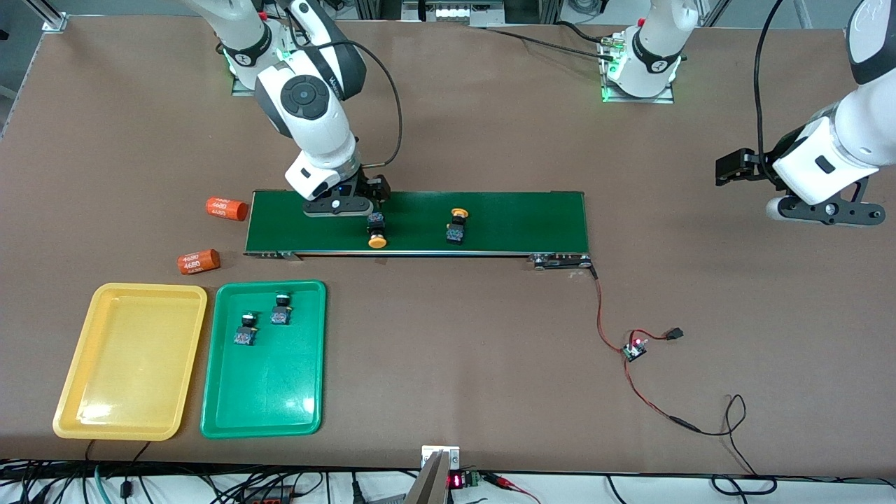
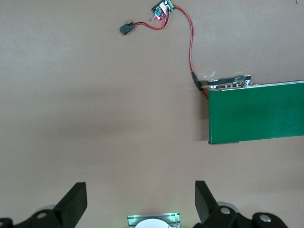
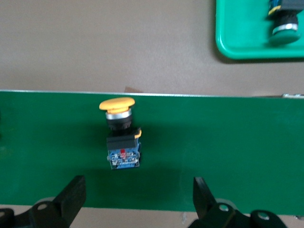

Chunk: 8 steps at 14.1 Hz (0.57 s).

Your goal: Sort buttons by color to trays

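Two yellow-capped buttons lie on the dark-green belt: one (image 1: 376,231) toward the right arm's end, also in the right wrist view (image 3: 121,137), and another (image 1: 456,225) mid-belt. Two green-capped buttons (image 1: 245,329) (image 1: 281,309) lie in the green tray (image 1: 266,385); one shows in the right wrist view (image 3: 284,23). The yellow tray (image 1: 129,364) beside it holds nothing. My right gripper (image 1: 343,210) (image 3: 137,197) is open low over the belt, with the nearer yellow button just ahead of its fingers, not between them. My left gripper (image 1: 822,210) (image 2: 140,199) is open and empty, waiting over bare table.
The conveyor belt (image 1: 518,220) (image 2: 256,114) runs across the table's middle. Two orange "4680" cylinders (image 1: 226,208) (image 1: 199,261) lie off its end toward the right arm. A small controller board with red wires (image 1: 635,348) (image 2: 161,8) lies nearer the front camera.
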Motion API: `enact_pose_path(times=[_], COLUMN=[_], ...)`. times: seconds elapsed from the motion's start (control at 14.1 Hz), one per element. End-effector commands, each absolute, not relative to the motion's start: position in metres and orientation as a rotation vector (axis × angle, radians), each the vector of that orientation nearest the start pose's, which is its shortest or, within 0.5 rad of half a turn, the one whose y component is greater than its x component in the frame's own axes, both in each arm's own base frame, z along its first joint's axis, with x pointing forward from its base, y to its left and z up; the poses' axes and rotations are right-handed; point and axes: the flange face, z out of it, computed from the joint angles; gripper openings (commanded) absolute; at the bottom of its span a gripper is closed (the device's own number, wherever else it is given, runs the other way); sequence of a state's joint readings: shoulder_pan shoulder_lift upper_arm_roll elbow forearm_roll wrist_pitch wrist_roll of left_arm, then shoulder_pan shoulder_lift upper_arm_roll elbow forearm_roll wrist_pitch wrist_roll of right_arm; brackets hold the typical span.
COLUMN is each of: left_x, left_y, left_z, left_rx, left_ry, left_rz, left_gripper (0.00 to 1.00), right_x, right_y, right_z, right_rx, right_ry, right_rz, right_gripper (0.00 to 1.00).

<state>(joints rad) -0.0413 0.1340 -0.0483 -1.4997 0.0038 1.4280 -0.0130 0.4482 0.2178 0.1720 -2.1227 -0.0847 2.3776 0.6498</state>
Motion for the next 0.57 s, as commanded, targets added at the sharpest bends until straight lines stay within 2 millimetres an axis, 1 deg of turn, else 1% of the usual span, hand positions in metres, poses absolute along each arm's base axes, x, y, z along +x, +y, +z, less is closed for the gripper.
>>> enact_pose_path(times=[0.0,0.28,0.35,0.42,0.5], left_x=[0.577,0.577,0.577,0.577,0.577], left_y=[-0.046,-0.046,-0.046,-0.046,-0.046], left_z=[0.576,0.576,0.576,0.576,0.576], left_rx=[-3.102,-3.104,-3.104,-3.104,-3.102], left_ry=[0.149,0.149,0.149,0.149,0.149], left_rz=[0.322,0.322,0.324,0.324,0.324], left_gripper=[1.0,1.0,1.0,1.0,1.0], right_x=[0.469,0.478,0.478,0.478,0.48], right_y=[0.327,0.325,0.326,0.326,0.324], right_z=[0.294,0.269,0.262,0.257,0.253], right_rx=[-3.128,-3.103,-3.099,-3.1,-3.101], right_ry=[-0.019,-0.003,-0.003,-0.014,-0.016], right_rz=[-0.063,-0.086,-0.085,-0.088,-0.086], right_gripper=[1.0,1.0,0.95,0.88,0.77])
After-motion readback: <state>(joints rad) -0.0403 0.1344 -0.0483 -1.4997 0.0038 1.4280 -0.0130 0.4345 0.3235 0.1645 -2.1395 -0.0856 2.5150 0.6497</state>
